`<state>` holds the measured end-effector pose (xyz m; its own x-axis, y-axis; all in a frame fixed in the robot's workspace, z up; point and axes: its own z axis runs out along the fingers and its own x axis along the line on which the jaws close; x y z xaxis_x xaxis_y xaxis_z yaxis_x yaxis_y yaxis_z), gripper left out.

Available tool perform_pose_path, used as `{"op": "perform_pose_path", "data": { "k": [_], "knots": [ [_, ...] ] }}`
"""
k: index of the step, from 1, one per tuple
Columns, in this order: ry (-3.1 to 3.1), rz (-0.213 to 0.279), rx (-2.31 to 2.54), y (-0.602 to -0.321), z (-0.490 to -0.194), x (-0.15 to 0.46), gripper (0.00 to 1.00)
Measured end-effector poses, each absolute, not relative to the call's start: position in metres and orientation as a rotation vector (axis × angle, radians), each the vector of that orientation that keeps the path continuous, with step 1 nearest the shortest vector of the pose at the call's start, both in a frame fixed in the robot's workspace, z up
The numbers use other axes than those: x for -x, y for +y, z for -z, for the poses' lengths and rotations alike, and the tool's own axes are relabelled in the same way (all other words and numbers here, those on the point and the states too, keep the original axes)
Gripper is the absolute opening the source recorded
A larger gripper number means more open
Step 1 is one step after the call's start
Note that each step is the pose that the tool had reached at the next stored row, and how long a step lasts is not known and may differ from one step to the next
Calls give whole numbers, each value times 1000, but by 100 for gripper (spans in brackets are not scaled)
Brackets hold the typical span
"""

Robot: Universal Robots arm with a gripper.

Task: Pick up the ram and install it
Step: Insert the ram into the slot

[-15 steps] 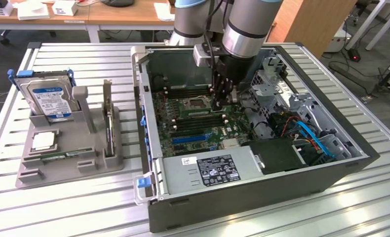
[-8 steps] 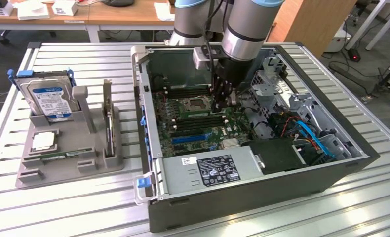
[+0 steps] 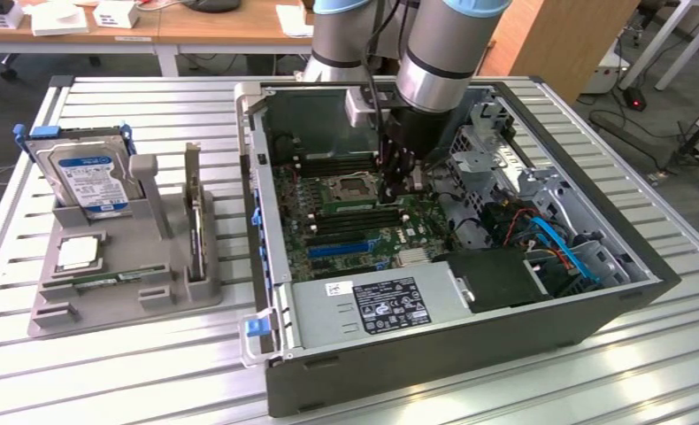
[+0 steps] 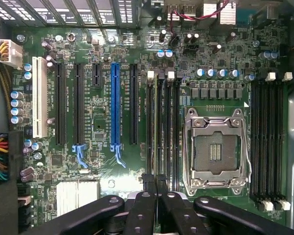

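My gripper [image 3: 399, 181] is down inside the open computer case, over the motherboard beside the empty processor socket [image 3: 352, 186]. In the wrist view its black fingers [image 4: 150, 196] are drawn together above the black memory slots [image 4: 164, 127] next to the socket [image 4: 216, 152], and something thin sits between them. A long thin green strip [image 3: 349, 205] that looks like the ram is held over those slots, between the fingers. Another thin dark-green stick [image 3: 119, 278] lies in a groove of the grey holder tray [image 3: 126, 305] at the exterior view's left.
The grey tray also holds an upright hard drive [image 3: 90, 181], a square silver processor chip [image 3: 78, 252] and a tall upright expansion card [image 3: 193, 208]. Inside the case are drive cages [image 3: 491, 159], blue cables [image 3: 562, 248] and a power supply [image 3: 373, 305]. The case walls [image 3: 253, 177] ring the motherboard.
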<state>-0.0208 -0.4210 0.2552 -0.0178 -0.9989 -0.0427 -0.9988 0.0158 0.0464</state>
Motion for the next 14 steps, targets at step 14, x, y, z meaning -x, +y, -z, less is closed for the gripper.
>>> {"op": "perform_pose_path", "data": {
  "k": [14],
  "knots": [
    [-2238,99,-2200,-421,-252,22,11]
  ]
}}
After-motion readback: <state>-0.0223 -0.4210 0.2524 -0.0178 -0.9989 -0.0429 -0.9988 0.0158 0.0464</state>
